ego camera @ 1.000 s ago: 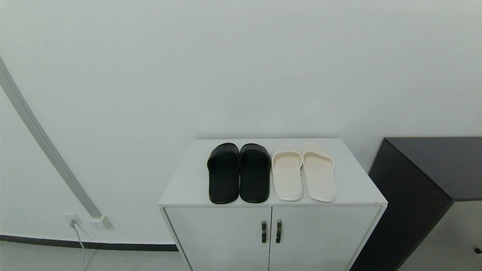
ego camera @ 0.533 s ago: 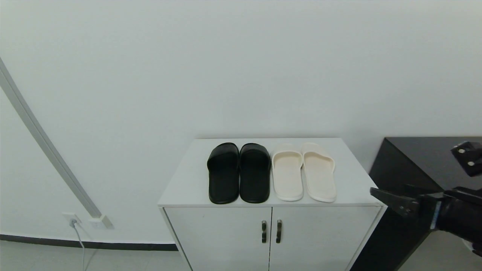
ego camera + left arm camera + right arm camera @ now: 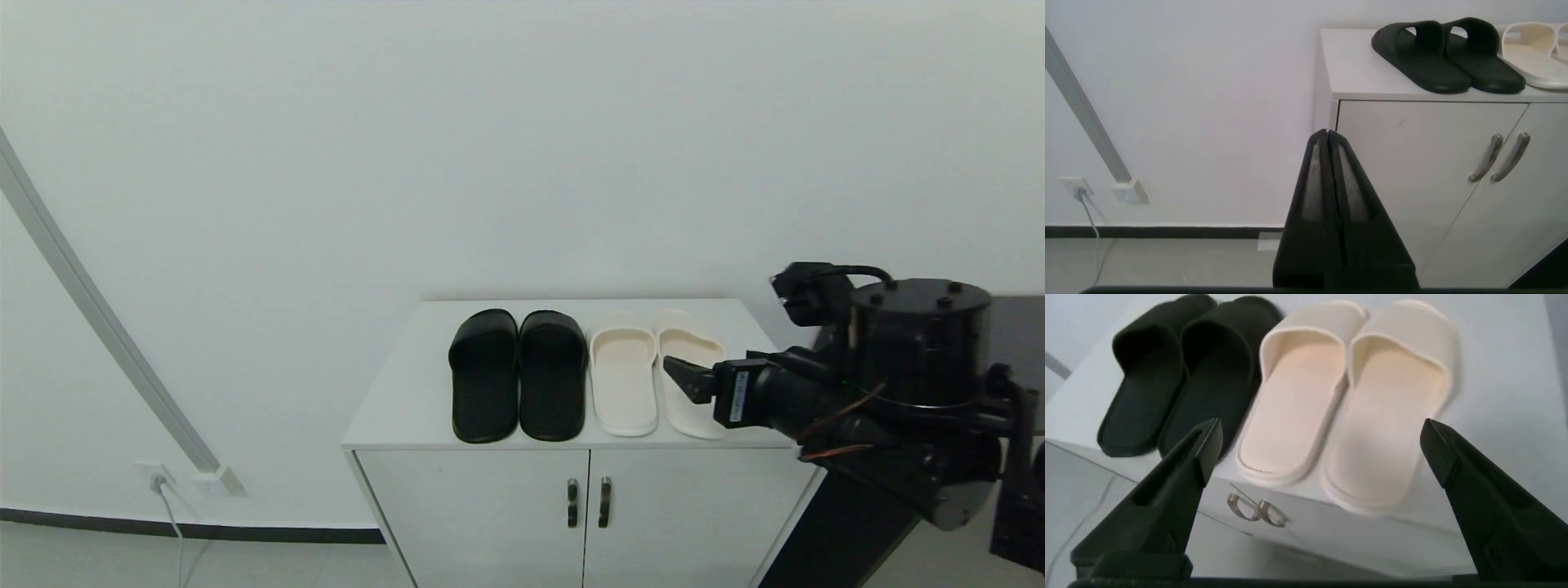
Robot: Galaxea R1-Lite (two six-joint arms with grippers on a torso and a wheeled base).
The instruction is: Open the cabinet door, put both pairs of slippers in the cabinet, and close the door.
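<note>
Lying before parted jaws: cream slippers (image 3: 1306, 400)

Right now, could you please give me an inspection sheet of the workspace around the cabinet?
Surface: white cabinet top, level, holding both pairs.
Job's things: black slippers and cream slippers side by side; cabinet doors shut, handles untouched.
Clutter: nothing seen.
Grippers: right gripper open, facing the cream pair; left gripper shut, just above cabinet-top height.
Cables: grey cord hanging from a wall socket.
Surroundings: white wall, grey wall trunking, dark table beside the cabinet.
</note>
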